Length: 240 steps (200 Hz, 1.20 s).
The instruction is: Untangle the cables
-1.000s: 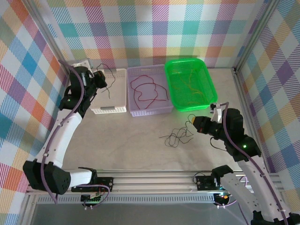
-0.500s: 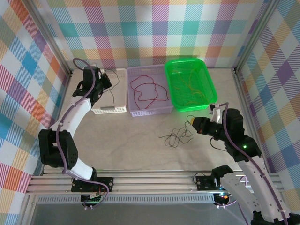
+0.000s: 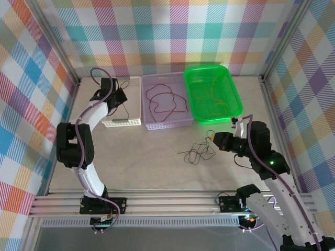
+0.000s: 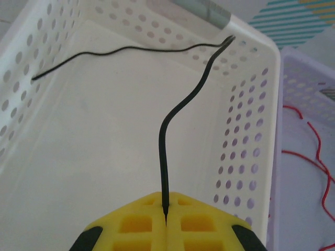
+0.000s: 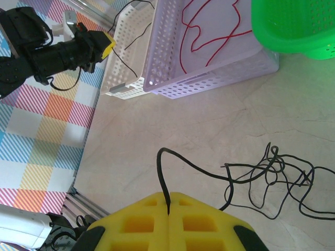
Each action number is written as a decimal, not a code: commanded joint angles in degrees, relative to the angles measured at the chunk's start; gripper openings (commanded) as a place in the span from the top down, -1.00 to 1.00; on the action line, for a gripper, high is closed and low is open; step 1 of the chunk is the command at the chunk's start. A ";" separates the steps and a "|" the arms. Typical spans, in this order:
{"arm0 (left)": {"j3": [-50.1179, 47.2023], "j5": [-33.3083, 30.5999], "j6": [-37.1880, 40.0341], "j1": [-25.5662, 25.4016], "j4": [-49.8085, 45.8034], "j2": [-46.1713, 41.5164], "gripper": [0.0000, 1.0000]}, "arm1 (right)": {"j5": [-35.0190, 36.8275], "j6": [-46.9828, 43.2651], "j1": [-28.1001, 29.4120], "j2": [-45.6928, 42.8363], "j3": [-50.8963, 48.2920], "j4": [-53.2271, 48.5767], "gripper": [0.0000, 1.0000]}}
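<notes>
Cables lie in four places. A red cable [image 3: 163,102] coils in the lilac basket [image 3: 168,125], and yellow-orange strands [image 3: 212,97] rest in the green basket [image 3: 238,106]. One black cable [image 4: 172,116] arcs above the white basket [image 4: 242,123] at the far left. A black tangle [image 3: 198,152] sits on the bare desk [image 3: 141,164], on the near side of the green basket.

The left pincer [image 4: 165,205] is pressed together partway along the black cable over the white basket. The right pincer [image 5: 168,203] is likewise pressed together, pinching one strand that runs into the tangle.

These wires look nearly weightless and limp, though springy enough to hold their curves. Being so thin, they would probably slip between the pads. A hard tug would likely cinch the loops tighter. A free end seems the safest place to take hold, with slack drawn out slowly.

The held black cable reaches the white basket's far rim, and the holes in the walls could catch it. Around the tangle, open desk spreads to the left and near side. The baskets close off the far side, and the frame rail bounds the right.
</notes>
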 commanded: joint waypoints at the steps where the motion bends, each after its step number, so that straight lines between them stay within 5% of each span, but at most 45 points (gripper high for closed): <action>1: 4.87 2.28 -3.58 1.22 -1.87 -2.48 1.00 | -1.11 -1.28 -0.34 -0.29 -0.62 0.60 1.00; 174: -3.52 2.26 -12.38 1.15 -6.16 6.86 1.00 | -4.67 -0.55 -0.34 2.02 -2.32 2.97 1.00; 240: -2.51 0.05 -11.64 1.14 -8.63 4.34 0.12 | -5.55 -0.13 -0.35 2.94 -2.02 3.35 1.00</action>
